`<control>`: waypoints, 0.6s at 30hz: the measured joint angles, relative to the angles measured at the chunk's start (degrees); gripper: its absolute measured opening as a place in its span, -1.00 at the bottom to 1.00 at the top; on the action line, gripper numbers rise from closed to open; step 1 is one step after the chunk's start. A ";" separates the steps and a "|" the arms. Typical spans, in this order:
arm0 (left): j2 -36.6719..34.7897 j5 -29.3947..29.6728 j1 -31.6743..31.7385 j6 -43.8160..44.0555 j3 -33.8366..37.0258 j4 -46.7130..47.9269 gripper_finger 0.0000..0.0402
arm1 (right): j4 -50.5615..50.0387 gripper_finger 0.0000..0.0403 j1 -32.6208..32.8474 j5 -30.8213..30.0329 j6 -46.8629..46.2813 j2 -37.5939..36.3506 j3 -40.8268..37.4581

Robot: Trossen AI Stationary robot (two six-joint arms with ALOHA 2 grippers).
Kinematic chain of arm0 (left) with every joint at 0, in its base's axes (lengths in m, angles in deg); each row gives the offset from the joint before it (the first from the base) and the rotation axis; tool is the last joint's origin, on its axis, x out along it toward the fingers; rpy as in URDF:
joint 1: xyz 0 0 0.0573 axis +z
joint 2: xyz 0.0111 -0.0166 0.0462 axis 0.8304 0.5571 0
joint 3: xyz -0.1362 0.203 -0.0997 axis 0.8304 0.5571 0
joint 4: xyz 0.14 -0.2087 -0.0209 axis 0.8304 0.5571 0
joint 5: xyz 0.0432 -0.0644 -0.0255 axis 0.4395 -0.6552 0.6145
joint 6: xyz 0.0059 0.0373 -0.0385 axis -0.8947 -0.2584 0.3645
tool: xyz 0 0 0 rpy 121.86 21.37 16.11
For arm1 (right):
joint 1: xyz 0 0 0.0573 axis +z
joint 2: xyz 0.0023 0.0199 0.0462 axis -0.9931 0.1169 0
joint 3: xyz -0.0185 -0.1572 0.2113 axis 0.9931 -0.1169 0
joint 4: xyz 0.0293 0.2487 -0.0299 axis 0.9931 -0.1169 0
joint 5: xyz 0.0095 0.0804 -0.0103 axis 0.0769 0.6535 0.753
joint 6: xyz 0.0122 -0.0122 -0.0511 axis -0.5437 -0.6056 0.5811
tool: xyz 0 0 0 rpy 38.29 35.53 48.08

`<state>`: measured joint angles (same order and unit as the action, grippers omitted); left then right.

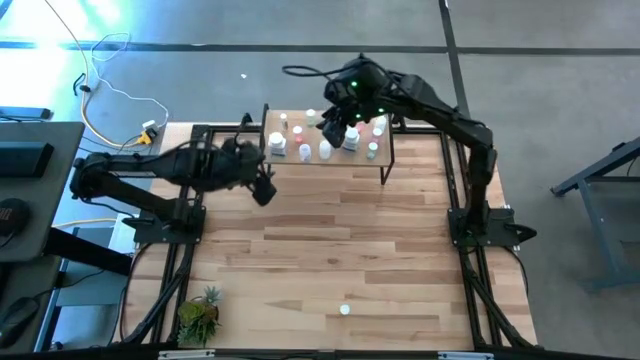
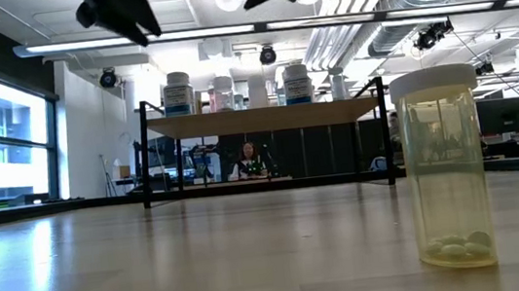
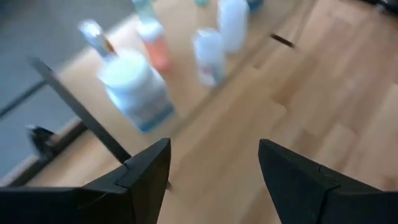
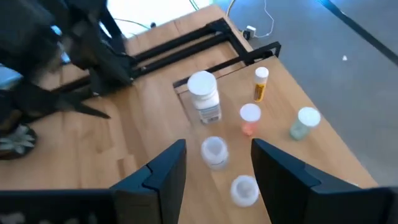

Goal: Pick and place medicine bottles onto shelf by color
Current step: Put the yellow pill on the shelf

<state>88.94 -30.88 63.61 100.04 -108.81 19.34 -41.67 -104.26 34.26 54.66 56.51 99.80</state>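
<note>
White-capped bottle (image 4: pixel 214 151) directly beneath open right gripper (image 4: pixel 214 163).

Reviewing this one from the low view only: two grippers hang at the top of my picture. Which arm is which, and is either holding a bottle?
Observer: Seen from above, the left gripper is off the shelf, over the table by its left front corner. The right gripper is over the shelf.
Operator: Holding anything?
Observer: No. Both wrist views show open, empty fingers. A white-capped bottle stands on the shelf below the right one.
Operator: And the vial right in front of me?
Observer: That vial stands alone near the table's front edge, far from both arms.
</note>
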 joint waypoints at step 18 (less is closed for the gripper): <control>-2.99 -7.55 -19.47 0.98 19.78 -37.03 0.15 | -10.06 -0.15 16.14 -11.29 -5.78 -5.44 -0.15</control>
<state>85.95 -38.44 44.14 101.02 -89.02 -17.69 -51.73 -88.11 22.97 48.88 51.07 99.65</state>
